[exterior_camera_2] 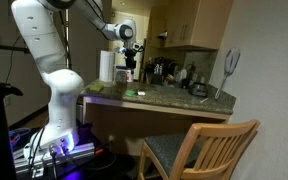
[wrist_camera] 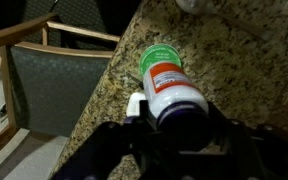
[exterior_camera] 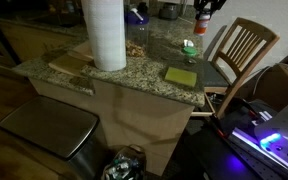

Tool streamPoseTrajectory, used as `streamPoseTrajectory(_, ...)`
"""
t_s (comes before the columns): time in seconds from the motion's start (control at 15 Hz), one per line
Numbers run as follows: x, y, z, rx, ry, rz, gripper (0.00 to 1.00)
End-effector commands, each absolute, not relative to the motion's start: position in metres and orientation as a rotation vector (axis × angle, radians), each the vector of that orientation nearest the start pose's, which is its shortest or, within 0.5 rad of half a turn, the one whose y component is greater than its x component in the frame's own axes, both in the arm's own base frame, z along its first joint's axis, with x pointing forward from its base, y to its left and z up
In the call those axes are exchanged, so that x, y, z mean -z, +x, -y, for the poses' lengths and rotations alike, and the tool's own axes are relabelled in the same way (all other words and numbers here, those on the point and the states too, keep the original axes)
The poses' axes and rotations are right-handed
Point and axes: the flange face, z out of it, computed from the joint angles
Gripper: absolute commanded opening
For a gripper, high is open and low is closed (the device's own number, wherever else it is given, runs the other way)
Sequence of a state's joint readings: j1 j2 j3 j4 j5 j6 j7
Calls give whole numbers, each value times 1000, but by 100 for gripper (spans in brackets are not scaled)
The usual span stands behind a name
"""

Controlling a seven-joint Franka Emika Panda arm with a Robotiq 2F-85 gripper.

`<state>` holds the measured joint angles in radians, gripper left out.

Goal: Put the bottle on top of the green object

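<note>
Speckled granite counter (wrist_camera: 234, 50), pincer (wrist_camera: 179, 122) clasping cylindrical bottle (wrist_camera: 167, 85)

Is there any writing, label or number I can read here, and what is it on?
On the bottle: pale lettering on its red-orange band, too blurred to read.
On the green object: pale marks, too small to read.
On a white label at the right edge of the wrist view: dark print, too small to read.

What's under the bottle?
In the wrist view, the green object peeks out beyond the bottle, lying on the counter. The bottle covers its near part, so that cannot be seen.
</note>
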<state>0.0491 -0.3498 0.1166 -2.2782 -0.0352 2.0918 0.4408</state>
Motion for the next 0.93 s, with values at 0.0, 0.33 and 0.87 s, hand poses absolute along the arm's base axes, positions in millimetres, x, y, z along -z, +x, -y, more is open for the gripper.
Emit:
streamPoseTrajectory(0.0,-508,455,-81,267,-3055,-492,30)
streamPoseTrajectory(0.33,-508,452,-87,136,-2956,-596,30)
streamPoseTrajectory(0.87,-610,462,-93,439,-2967,-426,30)
